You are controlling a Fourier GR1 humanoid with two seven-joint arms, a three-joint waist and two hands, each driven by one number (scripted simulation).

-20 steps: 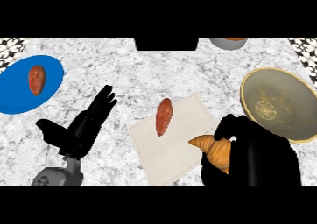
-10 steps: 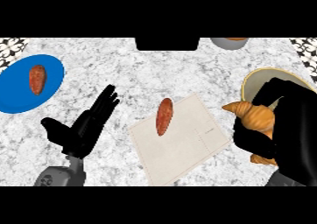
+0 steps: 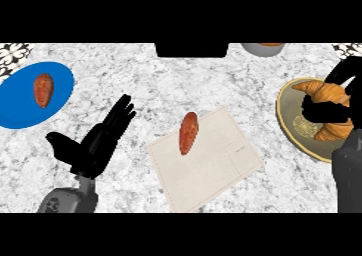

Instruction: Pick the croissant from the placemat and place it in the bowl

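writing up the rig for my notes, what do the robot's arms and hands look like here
Both hands are plain black, with slim fingers and a thumb. The left hand sits on a grey cylindrical forearm with a rounded wrist section. The right hand tops a darker, blockier grey forearm. No cables or sleeves show, but the left forearm has a small dark marking.

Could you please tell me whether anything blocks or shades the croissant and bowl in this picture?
Head view: the right robot hand, a flat black shape, covers the croissant's middle and part of the bowl; lighting is even, with no glare on either.
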